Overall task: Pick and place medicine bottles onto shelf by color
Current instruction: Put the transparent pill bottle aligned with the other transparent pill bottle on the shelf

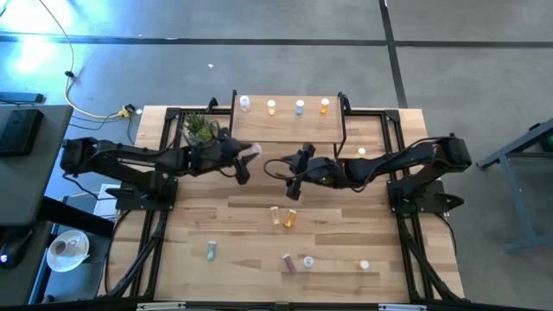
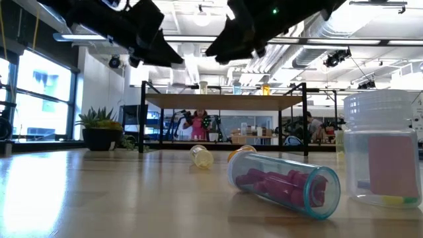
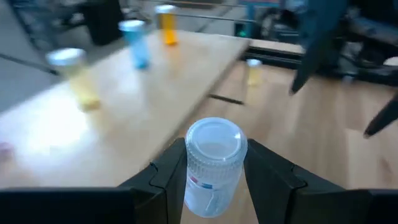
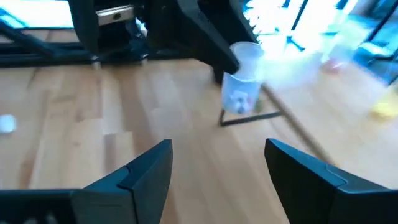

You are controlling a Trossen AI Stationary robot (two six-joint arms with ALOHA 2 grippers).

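Observation:
My left gripper (image 1: 249, 155) is shut on a clear medicine bottle with a white cap (image 3: 213, 165), just in front of the shelf's left front corner. The shelf (image 1: 288, 128) stands at the table's far middle with a pale bottle (image 1: 245, 104), a yellow one (image 1: 271, 106), a blue one (image 1: 300, 106) and an orange one (image 1: 325, 105) upright along its far edge. My right gripper (image 1: 281, 173) is open and empty, in front of the shelf's middle and facing the left gripper; its own wrist view shows its fingers (image 4: 219, 149) wide apart. My left gripper pinches the clear bottle by its white cap (image 3: 214, 140), between its two fingers, one on each side. The fingers come from the table's left. The bottle is lifted clear of the table, roughly upright with its cap up (image 4: 244, 87).
On the near half of the table lie a yellow bottle (image 1: 275, 213), an orange one (image 1: 290, 218), a green-blue one (image 1: 211, 251) and a purple one (image 1: 288, 263); white-capped ones (image 1: 308, 261) (image 1: 364, 264) stand there. Another bottle (image 1: 362, 152) stands by the shelf's right legs. A potted plant (image 1: 200, 128) is left of the shelf.

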